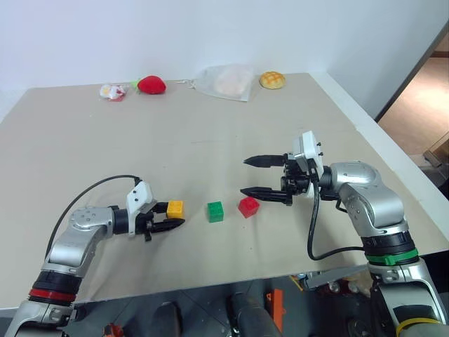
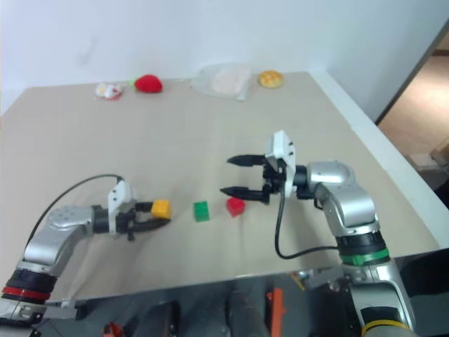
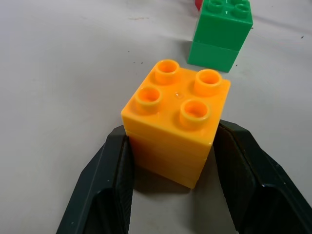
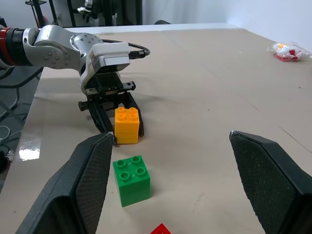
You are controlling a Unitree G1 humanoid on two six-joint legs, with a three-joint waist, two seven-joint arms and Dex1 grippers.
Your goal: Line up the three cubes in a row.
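Note:
Three studded cubes sit in a rough row near the table's front edge: the yellow-orange cube (image 1: pixel 175 208) on the left, the green cube (image 1: pixel 215 211) in the middle, the red cube (image 1: pixel 248 206) on the right. My left gripper (image 1: pixel 175 216) is shut on the yellow-orange cube (image 3: pixel 175 122), which rests on the table with a black finger (image 3: pixel 107 195) pressed against each side. My right gripper (image 1: pixel 244 175) hovers just right of the red cube, pointing left, open and empty. From the right wrist, the green cube (image 4: pixel 131 179) stands a small gap in front of the yellow-orange one (image 4: pixel 126 125).
Along the beige table's (image 1: pixel 210 140) far edge lie a small wrapped item (image 1: pixel 112 92), a red strawberry toy (image 1: pixel 151 85), a clear plastic bag (image 1: pixel 226 82) and a round yellow bun (image 1: pixel 272 80). The table's right edge runs close behind my right arm.

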